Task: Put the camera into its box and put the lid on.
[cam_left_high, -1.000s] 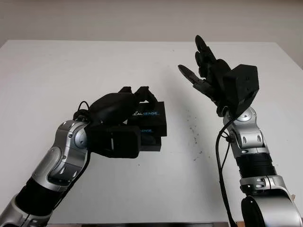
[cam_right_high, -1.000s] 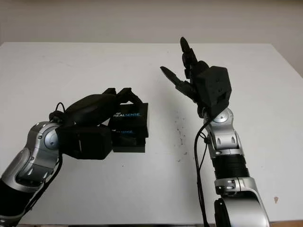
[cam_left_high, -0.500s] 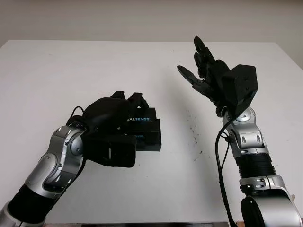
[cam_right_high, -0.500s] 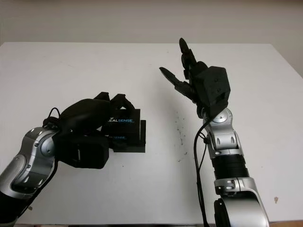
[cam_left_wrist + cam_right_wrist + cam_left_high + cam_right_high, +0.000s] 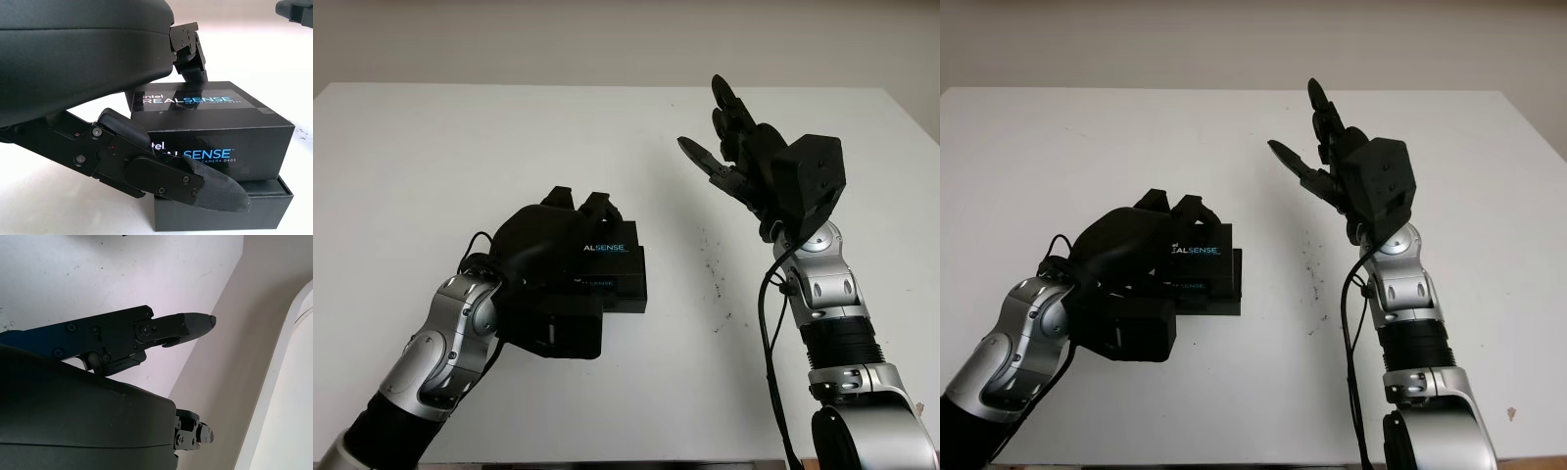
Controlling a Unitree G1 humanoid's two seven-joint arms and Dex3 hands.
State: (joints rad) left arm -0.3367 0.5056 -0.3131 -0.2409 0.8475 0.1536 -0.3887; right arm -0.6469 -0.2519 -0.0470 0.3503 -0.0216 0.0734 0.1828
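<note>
A black box lid point(image 5: 612, 257) printed with RealSense lettering is in the grasp of my left hand point(image 5: 548, 250), left of the table's middle. The lid sits on the black box base point(image 5: 628, 296), shifted a little so that the base's right and front edges stick out. In the left wrist view one finger point(image 5: 205, 188) crosses the lid's point(image 5: 215, 125) near side and another finger point(image 5: 188, 54) sits behind it, with the base point(image 5: 220, 213) underneath. The lid hides the box's inside. My right hand point(image 5: 729, 147) is open, raised above the table to the right of the box.
The white table point(image 5: 460, 147) stretches around the box, with its far edge against a pale wall. A scatter of small dark specks point(image 5: 710, 264) marks the surface between the box and the right arm.
My left hand has come down and back toward me with the lid, lowering it from above the base onto it. The right hand has barely moved.
</note>
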